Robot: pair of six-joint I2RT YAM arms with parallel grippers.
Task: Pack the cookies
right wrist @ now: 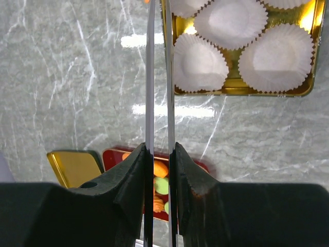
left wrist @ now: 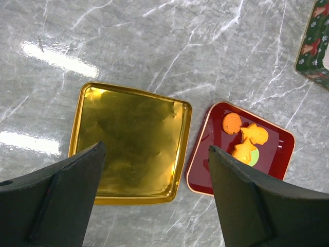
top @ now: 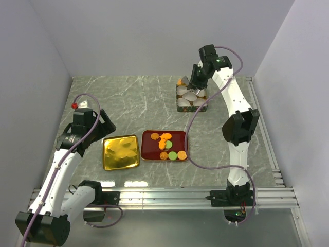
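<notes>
The cookies [top: 165, 145], orange, light green and tan-brown, lie on a dark red tray [top: 148, 135]. They also show in the left wrist view [left wrist: 247, 139] and the right wrist view [right wrist: 161, 177]. My right gripper [top: 197, 80] [right wrist: 159, 146] is shut on thin metal tongs [right wrist: 149, 77] at the far left corner of a gold-lined box [top: 192, 108] [right wrist: 236, 90] holding white paper cups [right wrist: 198, 62]. An orange cookie [top: 180, 81] sits at that corner; the tong tips are out of view. My left gripper [top: 103, 123] [left wrist: 155, 149] is open and empty, above the gold lid [left wrist: 128, 139].
The gold lid [top: 121, 152] lies flat just left of the red tray [left wrist: 205, 170] on the grey marble table. The box's green patterned wall [left wrist: 313, 51] shows at the far right of the left wrist view. White walls enclose three sides.
</notes>
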